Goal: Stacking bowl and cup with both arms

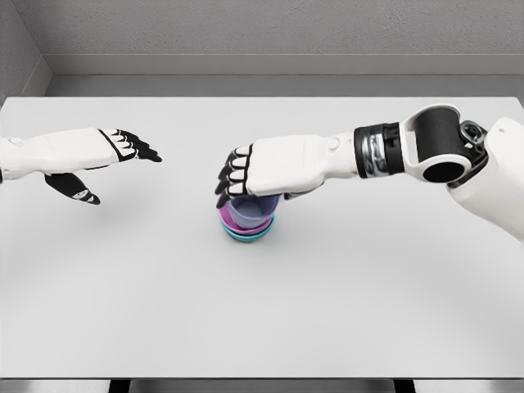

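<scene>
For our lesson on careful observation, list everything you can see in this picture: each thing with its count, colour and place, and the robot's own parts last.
cup: 1, translucent purple, centre of the table, sitting in the stack under the right hand
bowls: a stack at the centre under the cup; a magenta rim above a teal one shows, exact count unclear
table: 1, white, fills most of the view
wall: grey, behind the table
left hand: 1, white with black fingers, at the left, spread, above the table, holding nothing
right hand: 1, white with black fingers, centre, over the cup with fingers curled down; whether it grips the cup cannot be told
</scene>
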